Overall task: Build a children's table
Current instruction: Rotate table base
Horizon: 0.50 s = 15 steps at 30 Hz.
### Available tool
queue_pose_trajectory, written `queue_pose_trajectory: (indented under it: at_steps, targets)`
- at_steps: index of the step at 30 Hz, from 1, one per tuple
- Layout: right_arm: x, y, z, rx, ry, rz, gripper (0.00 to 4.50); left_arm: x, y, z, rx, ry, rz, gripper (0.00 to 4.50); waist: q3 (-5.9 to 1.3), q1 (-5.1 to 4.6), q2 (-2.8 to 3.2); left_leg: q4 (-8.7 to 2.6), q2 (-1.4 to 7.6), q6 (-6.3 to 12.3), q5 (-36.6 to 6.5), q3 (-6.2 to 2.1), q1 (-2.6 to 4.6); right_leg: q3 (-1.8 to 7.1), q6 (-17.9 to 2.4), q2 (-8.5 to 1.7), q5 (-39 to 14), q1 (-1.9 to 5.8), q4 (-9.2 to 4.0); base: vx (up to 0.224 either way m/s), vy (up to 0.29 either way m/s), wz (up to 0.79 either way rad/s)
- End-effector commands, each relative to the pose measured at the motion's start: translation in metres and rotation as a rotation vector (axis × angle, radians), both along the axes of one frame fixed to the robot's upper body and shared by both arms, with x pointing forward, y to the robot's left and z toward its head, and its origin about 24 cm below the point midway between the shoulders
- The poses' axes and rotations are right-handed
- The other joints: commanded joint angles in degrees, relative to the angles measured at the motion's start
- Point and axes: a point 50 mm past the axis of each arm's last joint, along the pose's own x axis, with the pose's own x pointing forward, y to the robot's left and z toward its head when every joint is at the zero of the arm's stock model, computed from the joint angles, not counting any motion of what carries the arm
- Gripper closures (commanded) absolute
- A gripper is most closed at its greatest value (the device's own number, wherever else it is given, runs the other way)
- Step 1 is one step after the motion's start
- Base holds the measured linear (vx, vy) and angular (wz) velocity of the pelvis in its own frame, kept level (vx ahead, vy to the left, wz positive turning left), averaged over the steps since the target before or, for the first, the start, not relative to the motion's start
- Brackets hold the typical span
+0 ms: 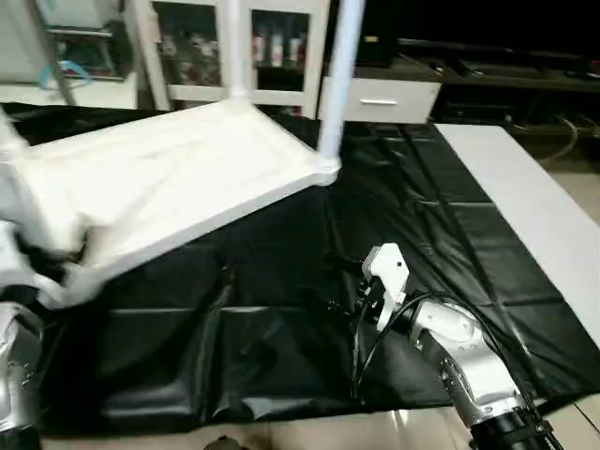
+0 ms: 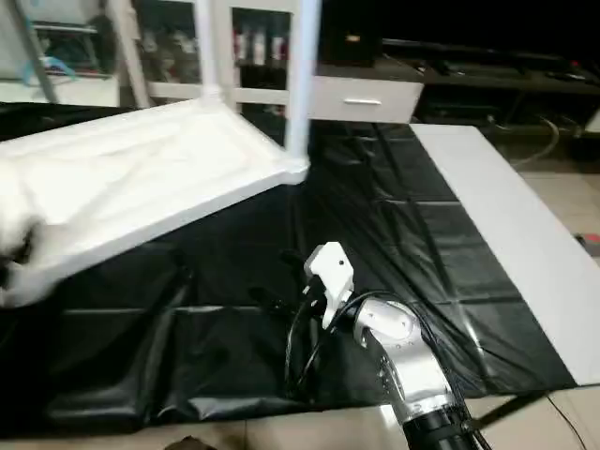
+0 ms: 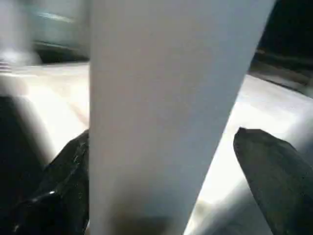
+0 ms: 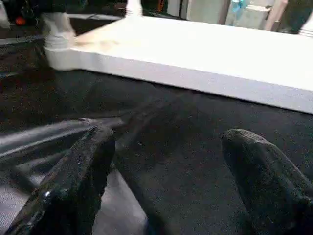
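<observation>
The white tabletop [image 1: 169,178] lies underside up on the black-covered work table [image 1: 422,187], its near left end blurred. White legs stand in its corner sockets: one at the far right corner [image 1: 339,75], one behind it [image 1: 234,47], and one at the left edge [image 1: 9,136]. In the left wrist view a thick white leg [image 3: 161,98] stands between the two black fingers [image 3: 58,186] of my left gripper [image 3: 161,171], with a narrow gap showing beside one finger. My right gripper [image 4: 166,161] hovers open over the black cover, in front of the tabletop's near long edge [image 4: 195,81], holding nothing.
A bare white strip of table [image 1: 525,197] runs along the right of the black cover. White shelving and a drawer unit [image 1: 375,98] stand behind the work table. My silver right forearm [image 1: 469,366] reaches in from the bottom right, my left forearm [image 1: 17,375] from the bottom left.
</observation>
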Motion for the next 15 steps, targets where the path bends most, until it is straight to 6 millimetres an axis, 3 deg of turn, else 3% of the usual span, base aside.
queue_pose_trajectory:
  at_steps: [1,4,7,8,9,10,11,12,13,14,15]
  targets:
    - [0.001,-0.003,0.005,0.000,-0.028,-0.007,0.68,0.005,-0.031,-0.015,-0.019,0.115,-0.271,0.02,-2.26,-0.95,1.74,-6.22,4.00,-6.04,-40.5,-3.22,3.77,2.78,-4.2,-4.14,-32.9,-1.54,-6.30,0.000,0.000,0.00]
    - [0.001,-0.005,0.005,-0.010,-0.029,0.008,0.68,0.008,-0.043,-0.012,-0.020,0.167,-0.447,0.02,-2.01,-1.29,2.71,-7.18,4.10,-7.27,-43.9,-3.56,3.33,2.14,-4.4,-4.04,-33.2,-0.67,-5.91,0.000,0.000,0.00]
    - [0.001,-0.008,0.004,-0.031,-0.029,0.025,0.68,0.010,-0.052,-0.010,0.007,0.196,-0.556,0.02,-1.69,-1.95,2.93,-8.30,4.11,-8.04,-48.8,-3.18,3.36,0.95,-4.3,-3.06,-33.3,-0.34,-5.82,0.000,0.000,0.00]
    - [0.001,-0.008,0.004,-0.031,-0.029,0.025,0.68,0.010,-0.052,-0.010,0.007,0.196,-0.556,0.02,-1.58,-2.25,2.91,-9.08,4.19,-8.03,-49.9,-2.85,2.80,0.28,-4.5,-2.67,-32.9,0.33,-5.35,-0.054,0.030,-0.05]
    - [0.001,-0.010,0.004,-0.046,-0.030,0.025,0.68,0.011,-0.057,-0.010,0.020,0.216,-0.623,0.02,-1.69,-2.30,3.15,-10.62,4.37,-8.19,-50.7,-2.03,1.87,-0.44,-4.8,-1.88,-31.4,1.41,-3.90,-0.057,0.016,-0.06]
    - [0.003,-0.014,0.004,-0.058,-0.035,0.013,0.68,0.012,-0.066,-0.009,0.043,0.238,-0.703,0.02,-2.05,-2.17,3.12,-11.36,4.50,-8.07,-50.1,-1.65,1.18,-0.17,-5.1,-1.72,-28.6,2.41,-1.83,-0.096,0.001,-0.03]
    - [0.007,-0.021,0.006,-0.068,-0.042,-0.012,0.68,0.016,-0.081,-0.010,0.080,0.262,-0.821,0.02,-1.95,-1.71,3.12,-12.69,4.33,-8.03,-48.5,-0.10,0.82,0.10,-5.7,-1.08,-26.2,2.47,-0.59,-0.070,-0.012,0.01]
    - [0.007,-0.021,0.006,-0.068,-0.042,-0.012,0.68,0.016,-0.081,-0.010,0.080,0.262,-0.821,0.02,-2.12,-1.57,1.88,-10.42,3.08,-7.41,-42.9,1.08,3.27,1.19,-5.7,-2.15,-30.2,0.07,-3.73,0.000,0.000,0.00]
    - [0.009,-0.024,0.007,-0.072,-0.049,-0.026,0.68,0.019,-0.090,-0.011,0.098,0.263,-0.863,0.02,-1.30,-1.74,1.75,-6.72,2.15,-6.71,-40.4,0.83,6.24,1.27,-5.1,-3.85,-38.3,-2.97,-8.12,0.000,0.000,0.00]
    - [0.015,-0.029,0.010,-0.087,-0.061,-0.062,0.68,0.029,-0.110,-0.014,0.140,0.256,-0.905,0.02,-1.15,-1.88,0.74,0.36,1.74,-2.29,-28.4,-1.93,8.30,2.55,-3.2,-9.88,-48.9,-2.81,-12.91,0.000,0.000,0.00]
    - [0.017,-0.031,0.011,-0.098,-0.071,-0.083,0.68,0.034,-0.122,-0.016,0.152,0.244,-0.923,0.02,-0.49,-2.00,0.77,0.03,2.10,-0.37,-18.1,-3.00,5.35,0.44,-1.2,-10.59,-53.4,0.89,-12.49,-0.062,0.045,-0.23]
